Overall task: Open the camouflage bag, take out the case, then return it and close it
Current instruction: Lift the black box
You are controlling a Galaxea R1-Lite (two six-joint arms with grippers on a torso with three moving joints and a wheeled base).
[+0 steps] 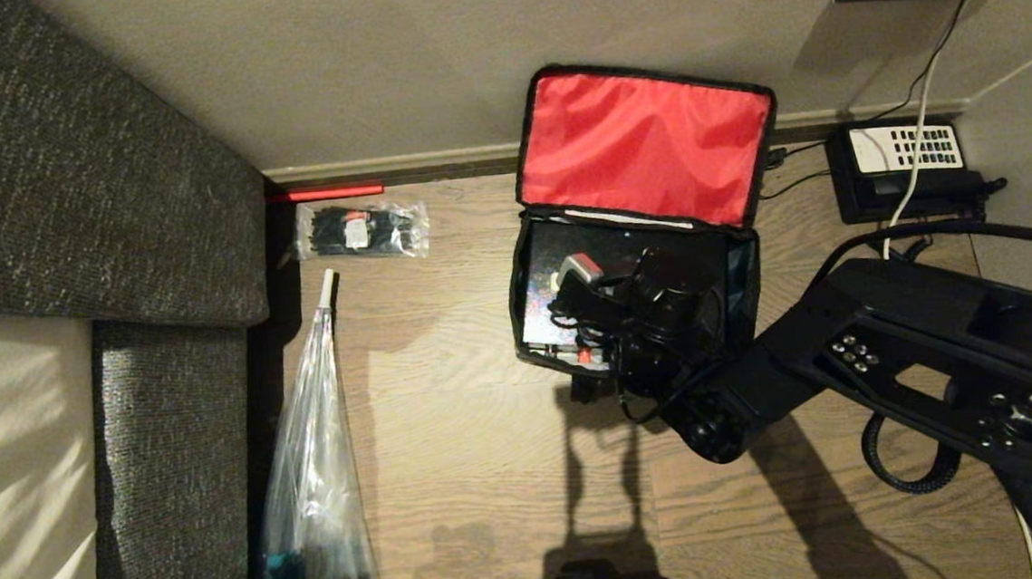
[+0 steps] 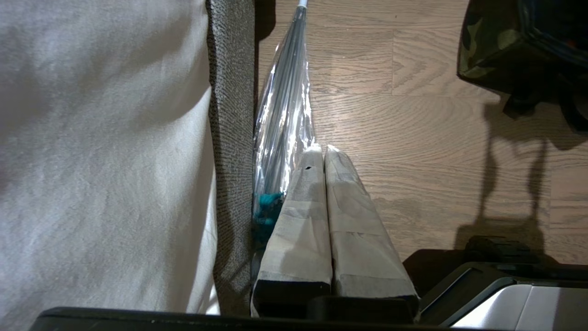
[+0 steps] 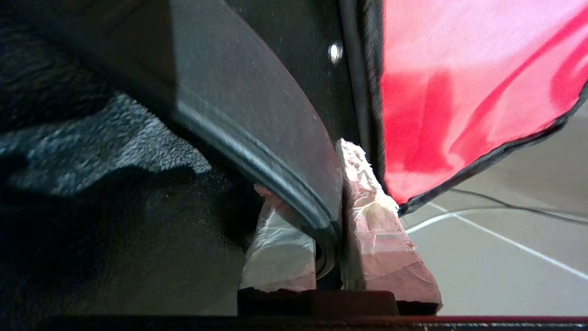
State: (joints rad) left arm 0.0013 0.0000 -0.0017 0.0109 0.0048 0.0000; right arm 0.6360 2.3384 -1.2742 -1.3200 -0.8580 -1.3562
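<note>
Black case tilts inside the camouflage bag, its edge pinched by right gripper.

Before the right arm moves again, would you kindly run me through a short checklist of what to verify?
1. Camouflage bag lid fully open, red lining up against the wall: ok.
2. Right end effector shut on the case edge: ok.
3. Case free of the bag: not ok, it sits inside.
4. Grip secure enough to lift: cannot tell, only a thin rim is pinched.
5. Left end effector shut, parked beside the sofa, clear of the bag: ok.
6. Telephone cables clear of the arm's path: cannot tell.
</note>
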